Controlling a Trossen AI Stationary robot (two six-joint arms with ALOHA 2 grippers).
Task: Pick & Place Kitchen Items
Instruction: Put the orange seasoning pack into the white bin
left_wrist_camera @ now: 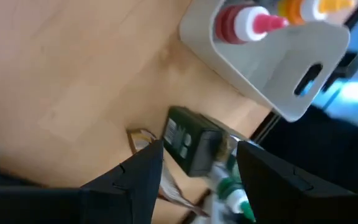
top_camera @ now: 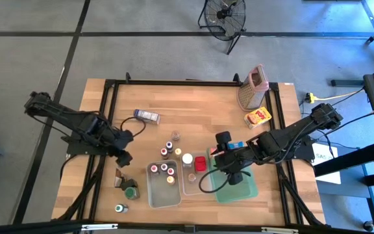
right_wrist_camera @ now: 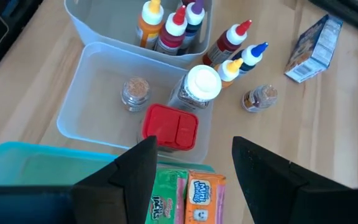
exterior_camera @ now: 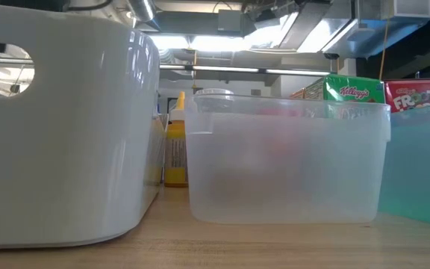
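Clear tub sat nearest. Right gripper, released, hovered over green carton; centring before descent was advised. Left gripper, released, was poised above dark jar.

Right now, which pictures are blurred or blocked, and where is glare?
Low view: two tubs block nearly everything, and ceiling lights glare behind. Left wrist view: blurred, especially the green-capped bottle. Right wrist view: sharp. High view: even light, no glare.
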